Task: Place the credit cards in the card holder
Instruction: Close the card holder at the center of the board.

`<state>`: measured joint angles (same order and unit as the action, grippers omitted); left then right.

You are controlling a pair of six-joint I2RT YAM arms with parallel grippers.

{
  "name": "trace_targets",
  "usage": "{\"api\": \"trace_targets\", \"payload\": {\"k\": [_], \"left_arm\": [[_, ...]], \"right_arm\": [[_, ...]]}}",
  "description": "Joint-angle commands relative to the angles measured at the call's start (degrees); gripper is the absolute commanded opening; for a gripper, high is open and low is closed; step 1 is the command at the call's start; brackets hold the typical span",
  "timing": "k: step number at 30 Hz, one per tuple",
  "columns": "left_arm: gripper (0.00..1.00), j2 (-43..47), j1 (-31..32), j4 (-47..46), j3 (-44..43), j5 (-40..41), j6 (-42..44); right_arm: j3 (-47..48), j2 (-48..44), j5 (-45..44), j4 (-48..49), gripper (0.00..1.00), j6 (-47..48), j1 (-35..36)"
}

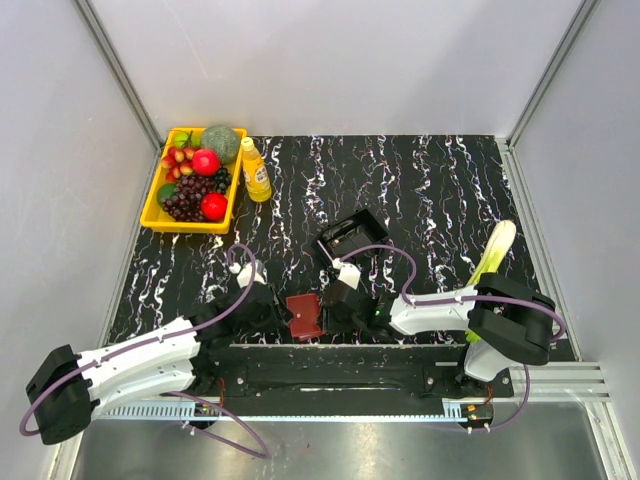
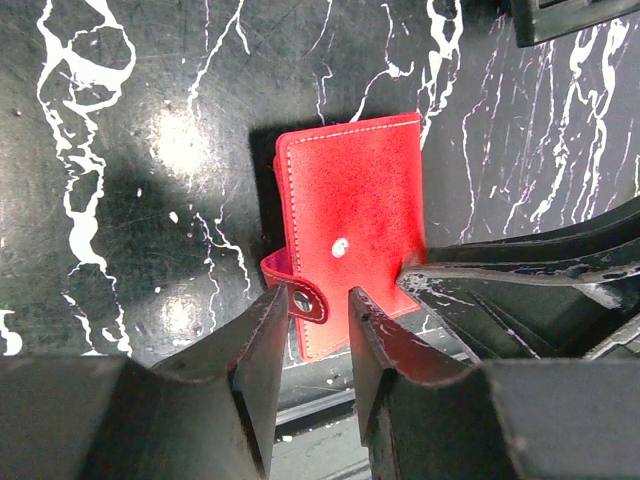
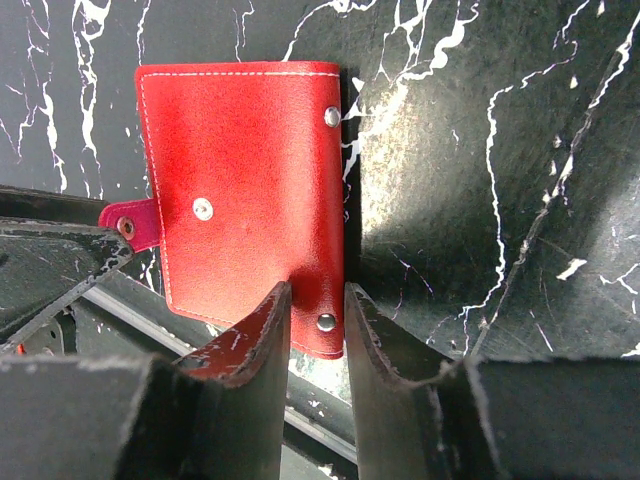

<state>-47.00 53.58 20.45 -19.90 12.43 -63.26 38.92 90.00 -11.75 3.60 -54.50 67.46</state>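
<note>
My left hand (image 2: 314, 300) and right hand (image 3: 317, 290) at the card holder (image 1: 304, 315)
Fingers nearly together over its edges; pinching or not, I cannot tell.

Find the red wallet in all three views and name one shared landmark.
Top external: red wallet low centre.
Left wrist: red wallet at centre.
Right wrist: red wallet upper left of centre.
Shared landmark: the black white-veined tabletop under it.

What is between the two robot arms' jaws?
The red card holder lies flat on the table between them; the top view shows it.
</note>
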Motion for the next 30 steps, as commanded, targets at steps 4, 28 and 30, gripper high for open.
{"api": "trace_targets", "payload": {"k": [4,28,30], "left_arm": [[0.34,-1.25,0.21,0.91,-3.39,1.20,1.65],[0.00,-6.08,0.21,-4.62,-6.20,-1.35,5.78],[0.00,-7.74,0.21,-6.03,-7.17,-1.09,6.48]], "right_arm": [[0.55,0.44,-2.05,-0.78,0.34,1.06,0.48],[0.81,1.41,-0.91,0.10,0.34,1.77,0.57],[0.99,1.59,-0.82,0.10,0.33,1.94,0.57]]}}
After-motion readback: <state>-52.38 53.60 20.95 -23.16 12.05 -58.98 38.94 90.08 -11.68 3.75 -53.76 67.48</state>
